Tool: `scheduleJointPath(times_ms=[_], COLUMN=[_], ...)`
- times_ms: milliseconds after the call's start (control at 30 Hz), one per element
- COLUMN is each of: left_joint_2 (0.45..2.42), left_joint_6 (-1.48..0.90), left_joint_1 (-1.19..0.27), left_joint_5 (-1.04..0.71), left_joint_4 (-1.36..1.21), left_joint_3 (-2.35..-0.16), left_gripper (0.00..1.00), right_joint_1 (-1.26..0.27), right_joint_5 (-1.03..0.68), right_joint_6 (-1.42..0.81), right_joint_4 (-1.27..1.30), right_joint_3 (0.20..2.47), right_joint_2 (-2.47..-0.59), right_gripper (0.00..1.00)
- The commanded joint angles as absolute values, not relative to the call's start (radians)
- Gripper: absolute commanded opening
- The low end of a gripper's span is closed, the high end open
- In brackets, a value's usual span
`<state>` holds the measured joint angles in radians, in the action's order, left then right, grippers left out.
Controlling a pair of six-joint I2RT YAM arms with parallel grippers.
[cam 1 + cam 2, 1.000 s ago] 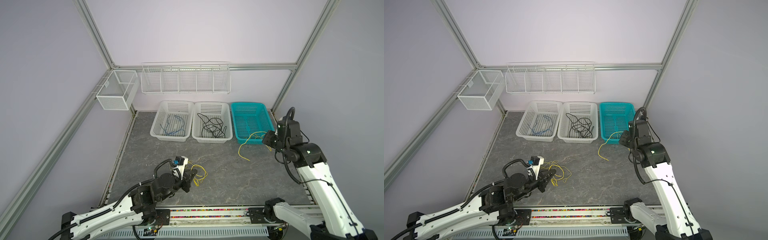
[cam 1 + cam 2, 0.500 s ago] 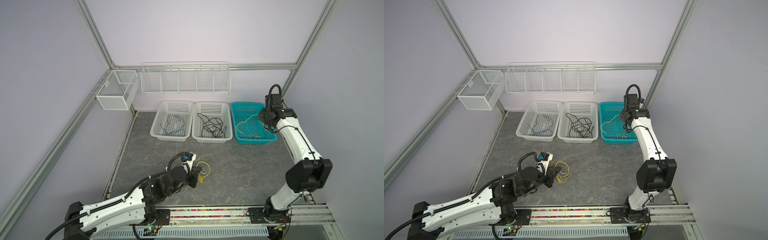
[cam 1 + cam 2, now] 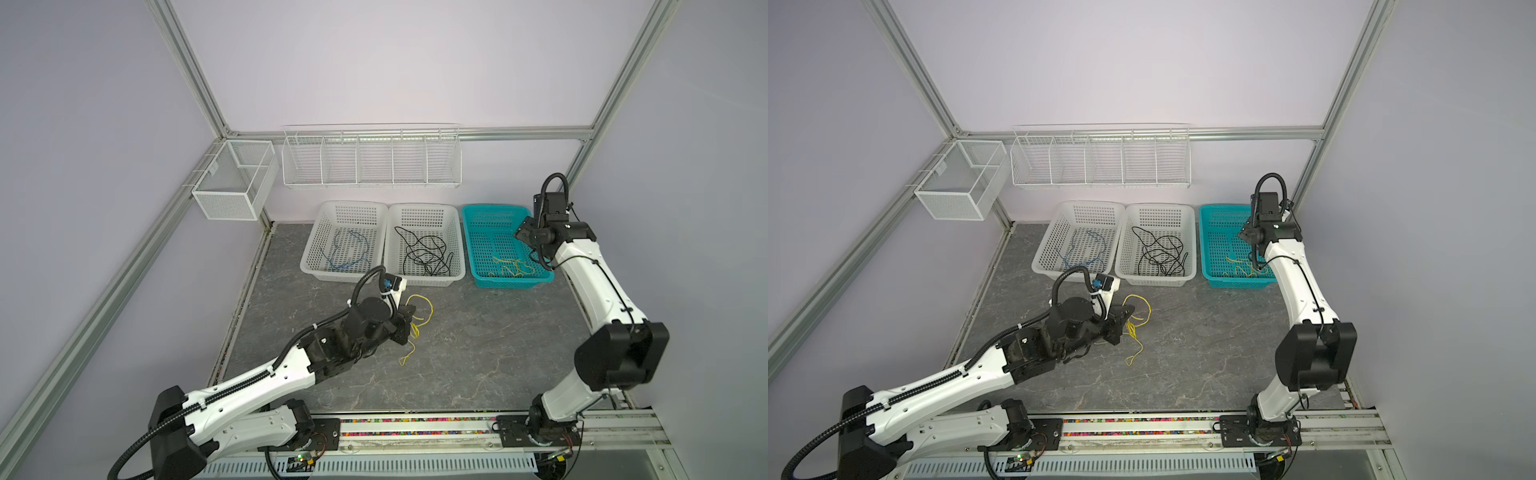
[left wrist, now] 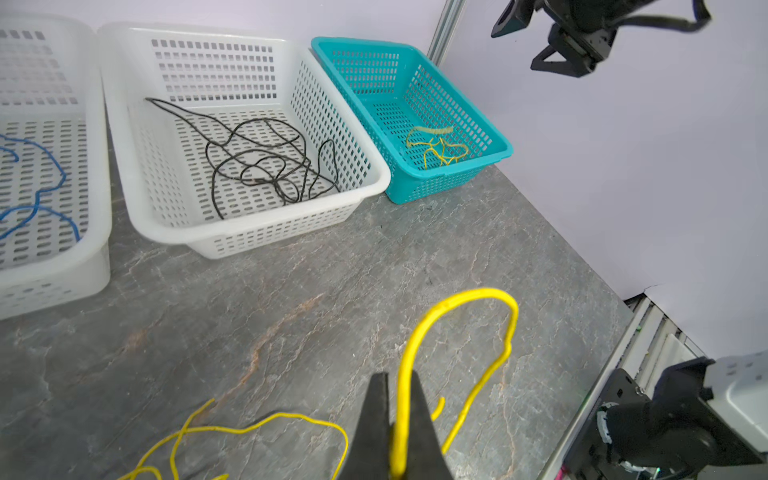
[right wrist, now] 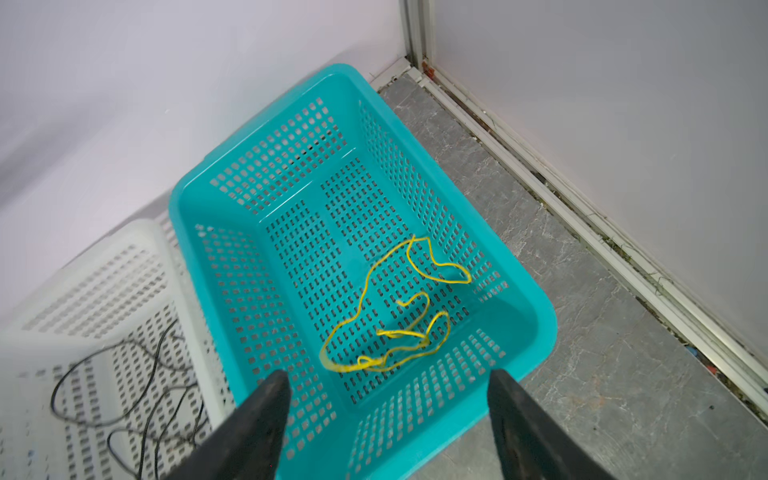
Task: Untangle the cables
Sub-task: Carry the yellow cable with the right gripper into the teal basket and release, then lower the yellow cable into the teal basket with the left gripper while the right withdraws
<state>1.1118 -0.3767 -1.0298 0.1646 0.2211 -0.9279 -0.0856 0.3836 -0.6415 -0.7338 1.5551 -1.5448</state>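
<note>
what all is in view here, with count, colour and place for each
loose yellow cable: one or more strands, yellow, on the table in front of the baskets
second yellow cable: one, yellow, in the teal basket
black cable: one tangle, black, in the middle basket
blue cable: one, blue, in the left basket
white baskets: two, white, side by side at the table's back
teal basket: one, teal, right of them
wire rack: one, white, back wall
mesh box: one, white, left rail
table: one, grey
left gripper: black, shut on the loose yellow cable
right gripper: black, open above the teal basket
</note>
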Motion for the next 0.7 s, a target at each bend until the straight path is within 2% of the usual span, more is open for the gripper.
scheduleJointPath(times_ms=[0, 167, 233, 367, 600, 667], left_joint_2=[1.229, 1.512, 1.65, 1.935, 2.484, 2.582], left_joint_6=[-0.292, -0.221, -0.213, -0.202, -0.256, -0.307], left_joint_1=[-0.976, -0.897, -0.869, -0.844, -0.839, -0.833], left_joint_5=[0.076, -0.027, -0.08, -0.162, -0.251, -0.289], left_joint_4=[0.229, 0.307, 0.344, 0.47, 0.636, 0.589], left_joint_3=[-1.102, -1.451, -1.621, -1.998, -2.738, -2.829], left_gripper=[0.0, 0.0, 0.0, 0.0, 0.0, 0.0], right_joint_1=[-0.149, -0.167, -0.167, -0.167, -0.167, -0.167], right_joint_5=[0.402, 0.392, 0.383, 0.439, 0.384, 0.391], right_joint_6=[-0.647, -0.67, -0.65, -0.595, -0.601, -0.595], right_joint_4=[-0.67, -0.68, -0.708, -0.803, -0.935, -0.973], right_joint_3=[1.424, 1.212, 1.166, 1.128, 1.149, 1.173], right_joint_2=[-1.344, -1.026, -0.908, -0.737, -0.561, -0.525], right_gripper=[0.88, 0.98, 0.88, 0.88, 0.88, 0.88])
